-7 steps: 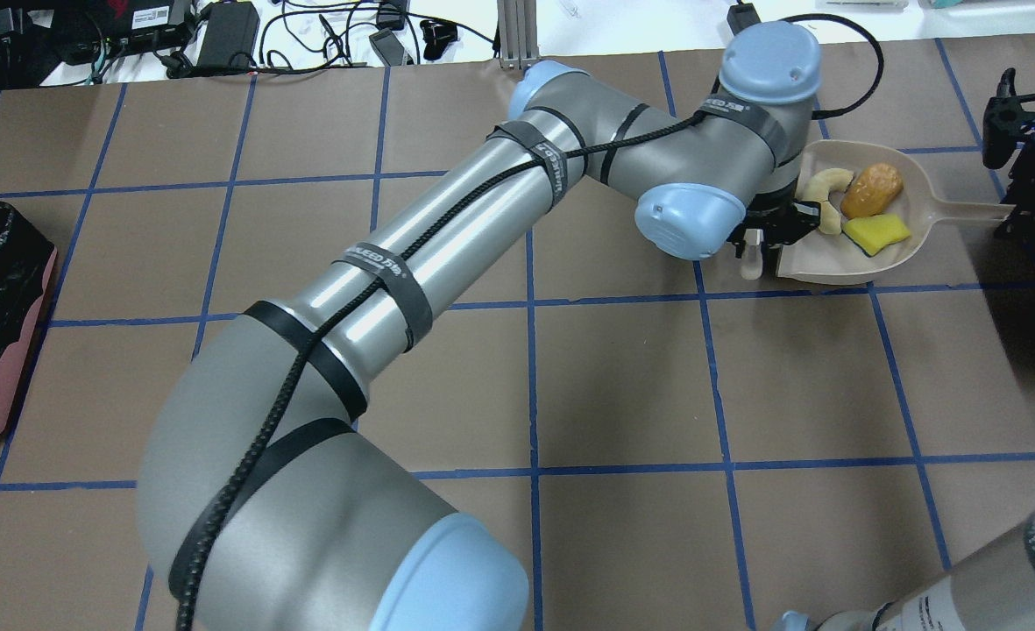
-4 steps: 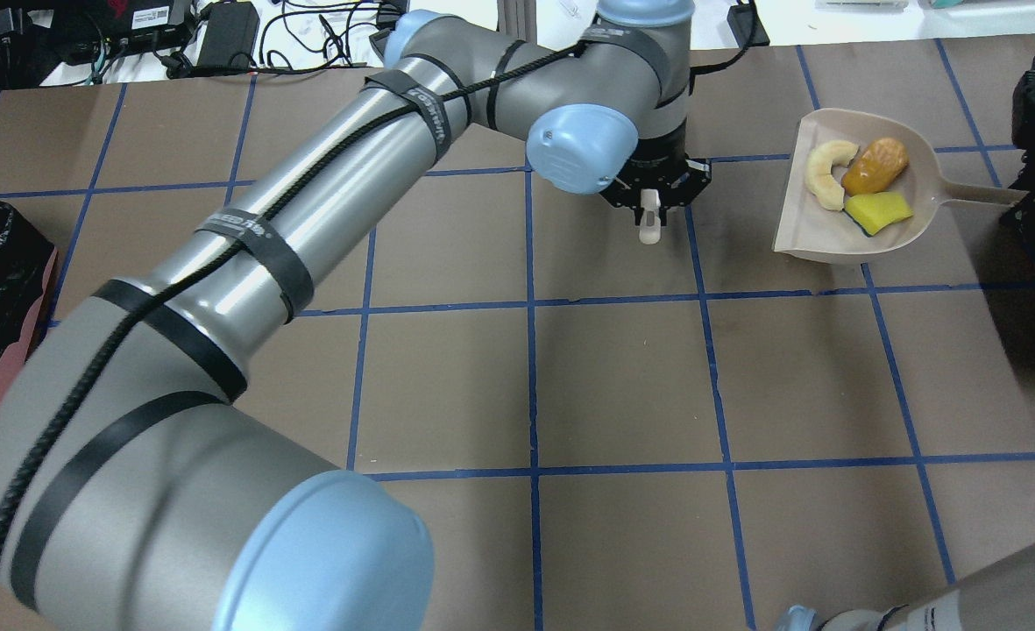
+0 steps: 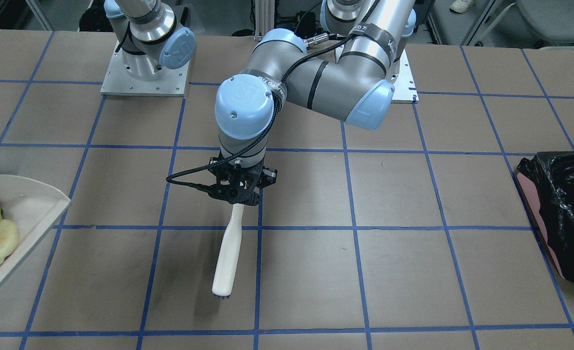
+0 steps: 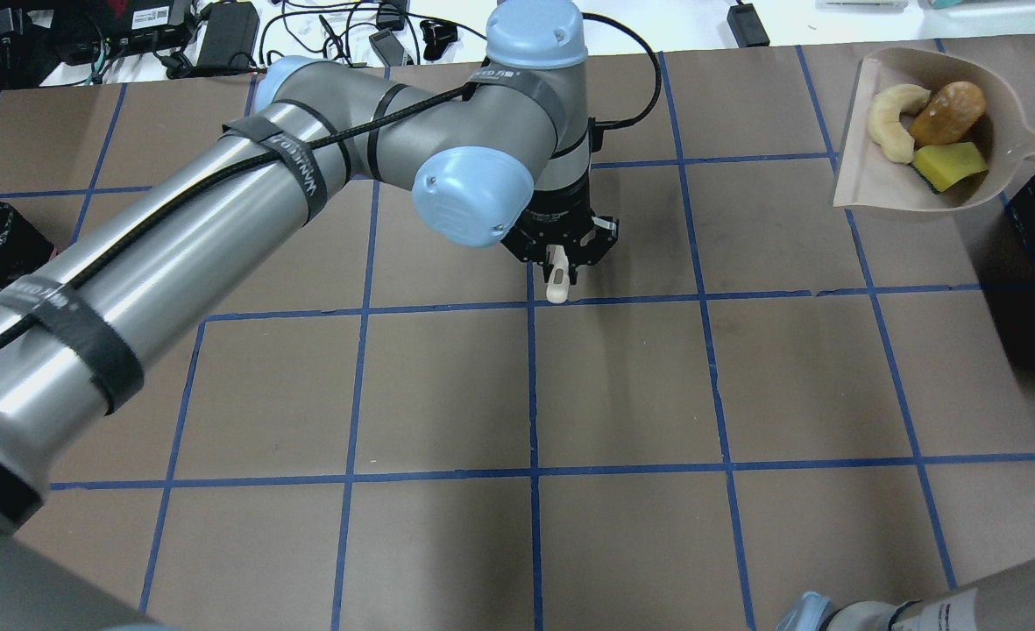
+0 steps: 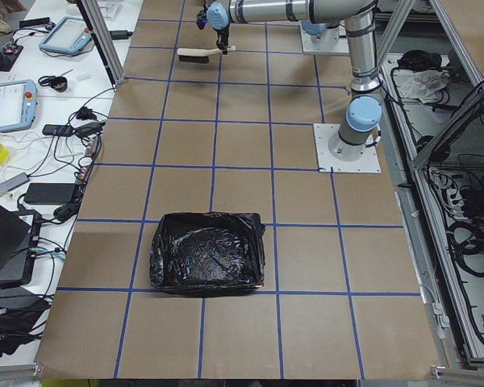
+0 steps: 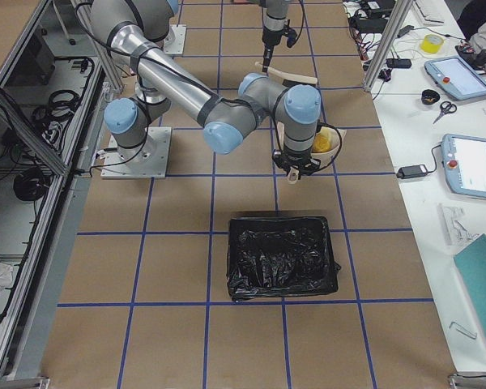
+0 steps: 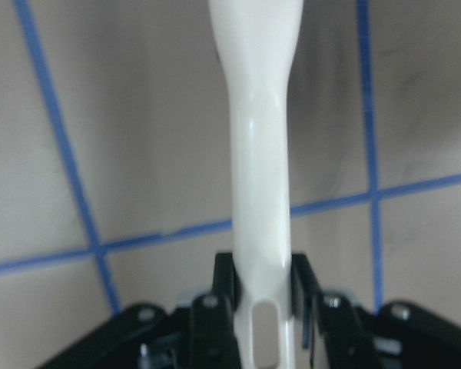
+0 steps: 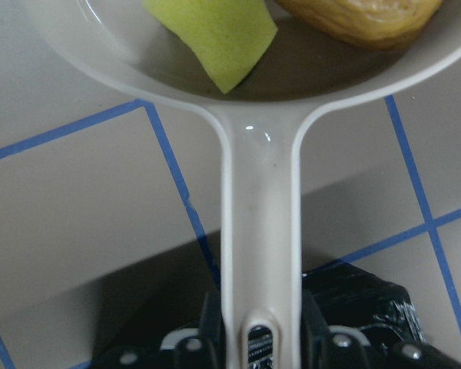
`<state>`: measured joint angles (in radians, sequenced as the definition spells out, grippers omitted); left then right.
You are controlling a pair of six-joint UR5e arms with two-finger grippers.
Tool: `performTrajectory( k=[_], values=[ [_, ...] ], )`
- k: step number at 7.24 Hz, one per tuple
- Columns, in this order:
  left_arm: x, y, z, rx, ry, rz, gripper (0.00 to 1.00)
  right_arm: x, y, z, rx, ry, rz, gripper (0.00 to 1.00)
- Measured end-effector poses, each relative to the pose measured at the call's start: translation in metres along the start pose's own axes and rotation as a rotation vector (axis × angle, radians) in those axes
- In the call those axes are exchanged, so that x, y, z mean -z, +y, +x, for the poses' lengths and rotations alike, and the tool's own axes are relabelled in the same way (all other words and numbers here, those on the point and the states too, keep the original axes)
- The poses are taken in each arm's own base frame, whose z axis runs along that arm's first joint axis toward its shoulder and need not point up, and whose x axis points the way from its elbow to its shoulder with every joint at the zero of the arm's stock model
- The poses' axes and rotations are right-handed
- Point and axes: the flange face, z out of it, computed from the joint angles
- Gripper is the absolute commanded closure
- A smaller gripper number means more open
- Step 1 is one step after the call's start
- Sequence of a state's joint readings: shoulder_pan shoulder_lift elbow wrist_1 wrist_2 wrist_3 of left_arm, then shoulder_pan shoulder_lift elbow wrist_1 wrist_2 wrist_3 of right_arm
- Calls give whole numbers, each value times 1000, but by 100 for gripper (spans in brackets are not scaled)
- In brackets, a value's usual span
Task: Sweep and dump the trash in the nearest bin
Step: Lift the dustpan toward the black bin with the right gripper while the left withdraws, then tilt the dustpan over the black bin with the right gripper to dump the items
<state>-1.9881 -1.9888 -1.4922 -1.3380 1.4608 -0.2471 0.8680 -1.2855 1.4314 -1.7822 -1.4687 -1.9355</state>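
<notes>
right fingers [image 8: 212,319]: clamped on the tail end of the dustpan [image 8: 259,207] handle, one each side, hang-hole between them.
dustpan: stiff moulded plastic, light. Looks lifted off the surface [image 4: 622,377] (shadow under it) and roughly level. Holding the handle end gives a long lever, so any wrist roll goes straight into pan tilt.
trash: all three pieces are in the pan, toward the back wall.
- potato-like lump [image 4: 948,111]: rounded, likely the first to roll.
- sponge wedge [image 4: 948,165]: soft, near weightless, may cling to the pan.
- crescent slice [image 4: 889,123]: light, curved, nearest the open lip.
handling call: nothing restrains the load. Keep the lip level or slightly up, no quick moves, then tip lip-down over the bag.
bin [image 6: 251,284]: black-bagged, just beside the pan. Bag edge shows under the handle in the right wrist view.
left fingers [image 7: 224,278]: clamped on the brush [image 3: 228,253] handle near its end. Head hangs over mid-surface, well apart from the pan. The bristles don't touch down.
</notes>
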Motion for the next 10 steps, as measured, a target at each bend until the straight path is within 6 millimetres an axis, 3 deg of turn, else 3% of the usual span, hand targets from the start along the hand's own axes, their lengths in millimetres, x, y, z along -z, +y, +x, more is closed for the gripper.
performTrajectory(
  k=[1, 3, 5, 7, 9, 10],
  values=[
    [-5, 25, -20, 6, -4, -16, 100, 18, 27, 0, 26, 9, -13, 100],
    [-17, 66, -52, 11, 3, 1, 100, 34, 92, -12, 78, -3, -67, 100],
    [-27, 104, -63, 25, 13, 17, 100, 53, 160, -31, 136, -30, -148, 100],
    [-43, 128, -58, 52, 12, -10, 100, 74, 219, -38, 172, -27, -207, 100],
    [-55, 148, -35, 62, 2, -27, 100, 79, 277, -36, 152, -49, -261, 100],
    [-57, 158, -22, 57, -3, -29, 100, 82, 296, -35, 147, -51, -282, 100]
  ],
)
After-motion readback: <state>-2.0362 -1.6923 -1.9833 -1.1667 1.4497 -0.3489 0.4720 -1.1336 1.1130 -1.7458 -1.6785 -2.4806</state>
